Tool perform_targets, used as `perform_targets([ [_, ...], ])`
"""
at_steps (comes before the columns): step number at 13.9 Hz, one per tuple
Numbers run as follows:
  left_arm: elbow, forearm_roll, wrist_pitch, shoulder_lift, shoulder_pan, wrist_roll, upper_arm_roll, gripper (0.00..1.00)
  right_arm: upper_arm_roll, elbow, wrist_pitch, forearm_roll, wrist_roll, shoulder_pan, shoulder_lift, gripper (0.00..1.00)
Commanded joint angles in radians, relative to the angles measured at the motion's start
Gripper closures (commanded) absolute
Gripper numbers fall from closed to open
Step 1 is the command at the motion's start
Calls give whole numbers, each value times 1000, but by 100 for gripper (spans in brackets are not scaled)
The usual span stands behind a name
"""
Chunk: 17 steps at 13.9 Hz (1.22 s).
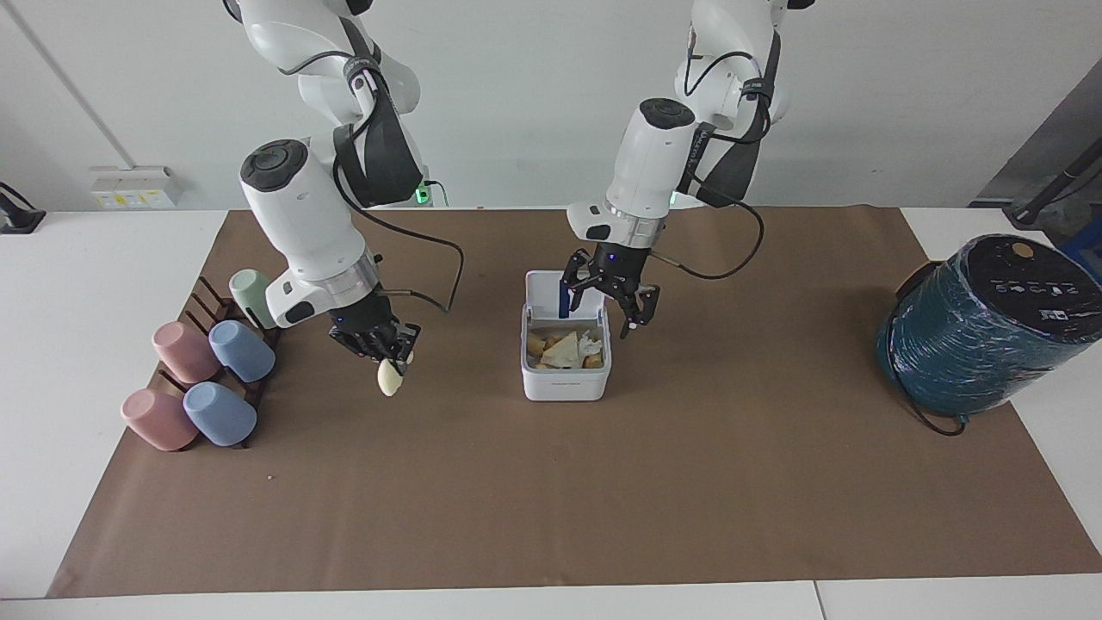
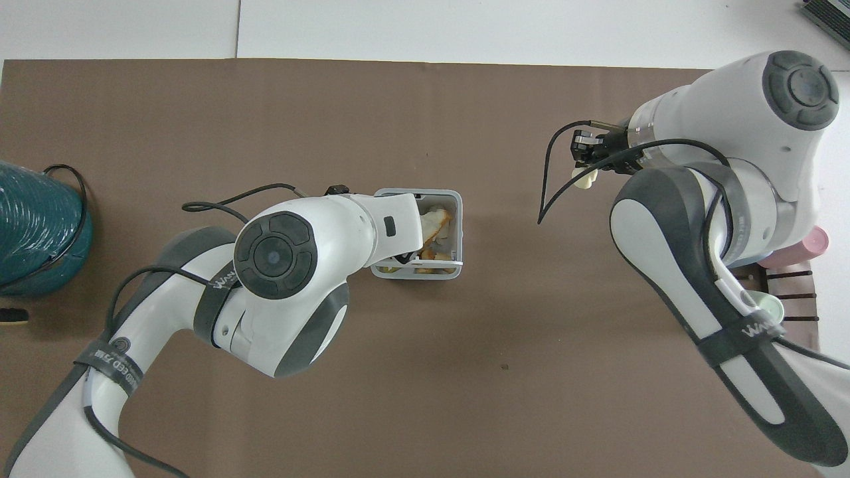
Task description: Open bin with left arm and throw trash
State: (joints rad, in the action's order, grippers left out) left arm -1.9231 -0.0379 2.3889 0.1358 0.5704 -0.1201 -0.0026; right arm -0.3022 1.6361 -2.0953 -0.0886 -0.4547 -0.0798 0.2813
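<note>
The white bin [image 1: 566, 385] stands mid-table with its lid [image 1: 578, 288] raised, the blue stripe showing. It holds several scraps, with a pale triangular wedge [image 1: 561, 350] on top. My left gripper [image 1: 603, 313] is open and empty just above the bin's back edge. In the overhead view the left wrist covers part of the bin [image 2: 455, 229]. My right gripper [image 1: 384, 344] is shut on a rounded cream lump [image 1: 390, 377] and holds it above the mat between the cup rack and the bin. The lump also shows in the overhead view [image 2: 584, 178].
A big teal wrapped cylinder [image 1: 981, 331] stands at the left arm's end of the table. A dark rack with several pastel cups [image 1: 207, 379] sits at the right arm's end. A brown paper mat [image 1: 551, 499] covers the table.
</note>
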Motion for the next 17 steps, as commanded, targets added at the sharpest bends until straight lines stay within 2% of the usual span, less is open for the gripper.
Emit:
perform_targets([
  [1, 3, -5, -112, -42, -72, -13, 0, 0, -24, -45, 20, -48, -93, 23, 4, 100],
  [4, -4, -5, -190, -87, -154, -12, 0, 0, -25, -48, -8, -123, -208, 78, 7, 100],
  [7, -17, -5, -301, -159, -254, -1, -2, 0, -25, -32, -52, -210, -319, 179, 15, 100],
  [11, -14, -5, -414, -223, -369, -3, 0, 0, -25, -6, -138, -324, -491, 268, 58, 100],
  [13, 10, 0, -457, -229, -409, -4, 1, 0, -25, 4, -163, -318, -556, 293, 79, 100],
  [17, 154, 16, -595, -206, -484, -4, 1, 0, -23, 25, -180, -272, -496, 315, 91, 100],
])
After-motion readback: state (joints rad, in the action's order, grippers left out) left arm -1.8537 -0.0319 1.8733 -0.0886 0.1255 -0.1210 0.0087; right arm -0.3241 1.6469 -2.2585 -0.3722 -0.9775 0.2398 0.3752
